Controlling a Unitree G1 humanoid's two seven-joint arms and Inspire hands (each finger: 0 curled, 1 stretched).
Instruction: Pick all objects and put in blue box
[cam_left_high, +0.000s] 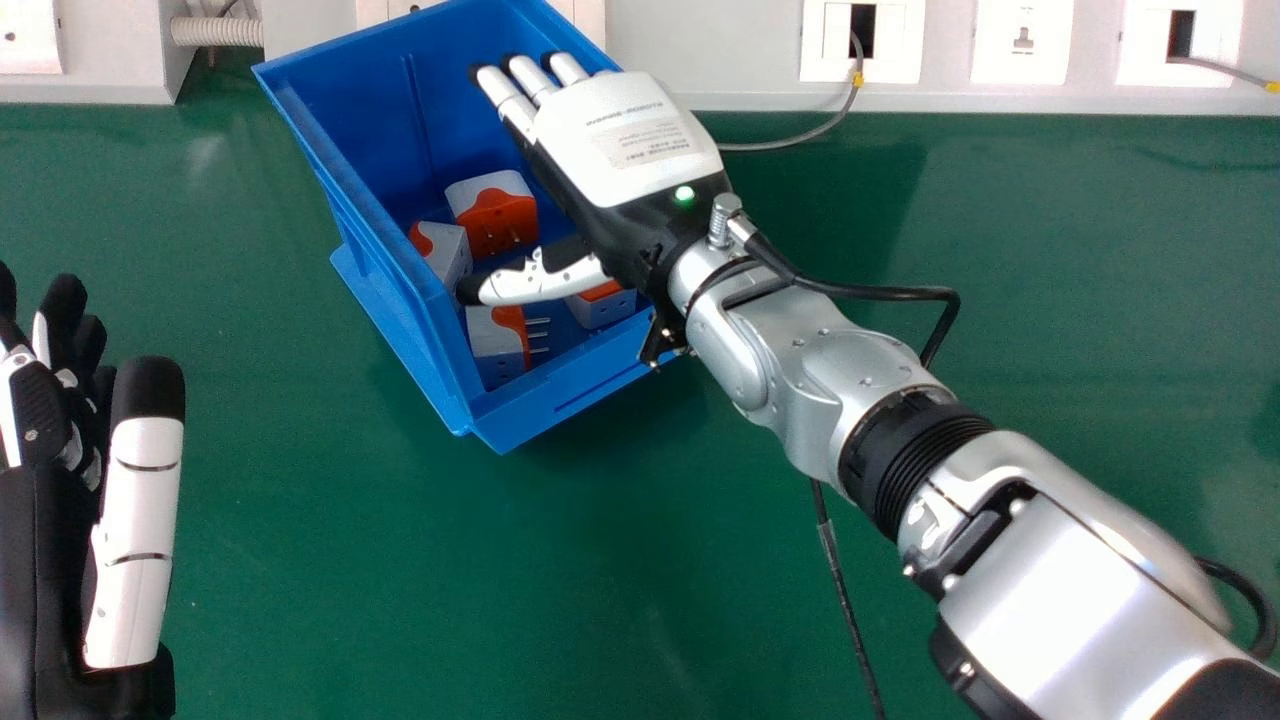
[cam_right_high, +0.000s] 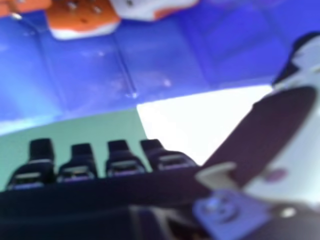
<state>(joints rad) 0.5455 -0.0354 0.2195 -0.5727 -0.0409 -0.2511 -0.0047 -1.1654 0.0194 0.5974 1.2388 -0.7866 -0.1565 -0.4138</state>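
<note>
**Open right hand over a box of plugs**

At the lower left of the frame, the left hand (cam_left_high: 135, 530) lies open above the green table (cam_left_high: 330, 580), its fingers and thumb extended towards the top. The blue box (cam_left_high: 395, 300) sits at an angle on the table in the upper middle of the frame, left of centre, with four white-and-orange plugs inside.

The leftmost plug (cam_left_high: 445, 250) is by the box's left wall. Just right of it, the upper plug (cam_left_high: 497, 215) shows its pins. Below those two, the lower plug (cam_left_high: 490, 345) has its pins towards the right of the frame. The rightmost plug (cam_left_high: 602, 306) is partly hidden by the right hand (cam_left_high: 630, 135).

That hand is above the box's right part, open and holding nothing: fingers straight towards the upper left, thumb out across the plugs. Its arm (cam_left_high: 1060, 580) runs to the lower right corner. Wall sockets (cam_left_high: 900, 50) line the upper right.
</note>
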